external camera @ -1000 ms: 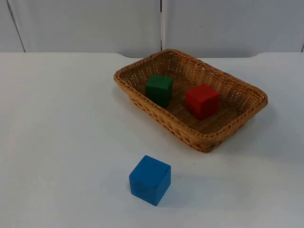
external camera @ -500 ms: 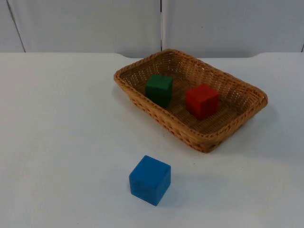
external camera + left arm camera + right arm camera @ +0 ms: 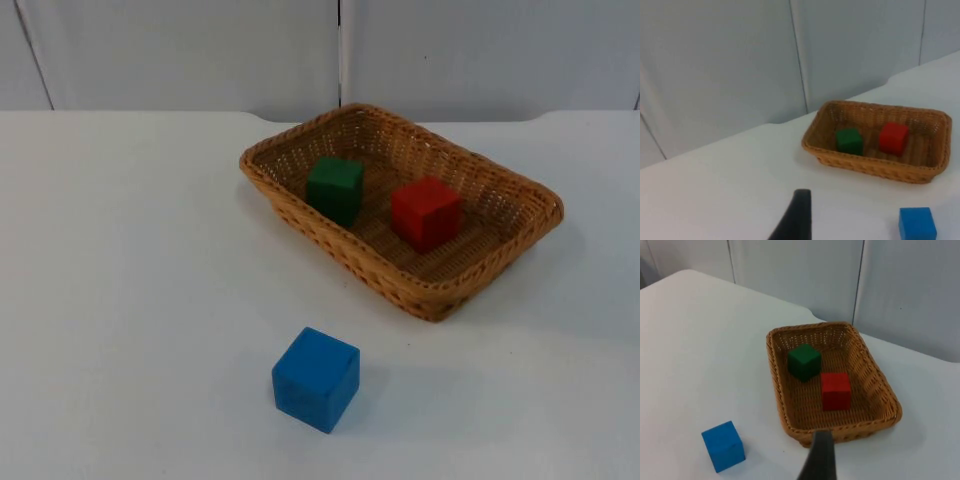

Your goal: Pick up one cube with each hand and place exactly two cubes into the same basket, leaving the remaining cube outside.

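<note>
Green cube (image 3: 335,187), red cube (image 3: 426,211) in basket (image 3: 300,225); blue cube (image 3: 315,378) outside

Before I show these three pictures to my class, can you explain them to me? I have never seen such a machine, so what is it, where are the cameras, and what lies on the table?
This is a two-armed robot at a white table. One picture comes from a fixed camera looking down on the table. The other two come from cameras on each arm's wrist; the black shape at their edge is a fingertip of the left gripper or the right gripper. Both hang above the table, away from the objects, and hold nothing. A wicker basket holds a green cube and a red cube, standing apart. A blue cube sits on the table outside it.
</note>
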`<control>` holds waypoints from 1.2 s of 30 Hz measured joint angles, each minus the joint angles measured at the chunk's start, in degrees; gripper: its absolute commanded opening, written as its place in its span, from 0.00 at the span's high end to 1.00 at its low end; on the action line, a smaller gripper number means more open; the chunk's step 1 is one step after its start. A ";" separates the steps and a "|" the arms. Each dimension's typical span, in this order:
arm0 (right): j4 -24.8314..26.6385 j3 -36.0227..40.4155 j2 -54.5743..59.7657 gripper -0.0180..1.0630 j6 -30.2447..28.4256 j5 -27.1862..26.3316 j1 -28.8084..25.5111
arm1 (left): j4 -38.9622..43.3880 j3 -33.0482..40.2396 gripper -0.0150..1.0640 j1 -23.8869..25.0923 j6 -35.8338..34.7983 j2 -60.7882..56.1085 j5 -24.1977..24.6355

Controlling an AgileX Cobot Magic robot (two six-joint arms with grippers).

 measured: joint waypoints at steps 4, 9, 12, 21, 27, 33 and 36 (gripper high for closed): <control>0.37 2.02 -2.44 0.37 0.12 0.38 0.00 | 1.98 0.00 0.19 0.00 -2.47 -3.22 0.86; 1.21 3.49 -5.84 0.37 0.24 3.72 0.00 | 5.41 0.00 0.19 0.00 -6.28 -6.48 3.51; 1.21 3.49 -7.82 0.37 0.24 5.60 0.00 | 6.68 0.00 0.19 0.00 -7.29 -7.61 5.09; 1.21 3.49 -16.24 0.37 0.24 12.44 0.00 | 10.01 9.28 0.19 0.00 -9.80 -10.06 8.23; 1.10 3.61 -20.64 0.37 0.54 16.28 0.00 | 11.26 11.33 0.19 0.00 -10.30 -10.06 9.21; 0.86 3.93 -23.56 0.37 1.01 18.67 0.00 | 11.98 11.99 0.19 0.00 -10.42 -10.06 9.31; 0.04 3.93 -24.99 0.37 2.75 19.72 0.00 | 11.87 13.37 0.19 0.00 -10.62 -10.06 9.31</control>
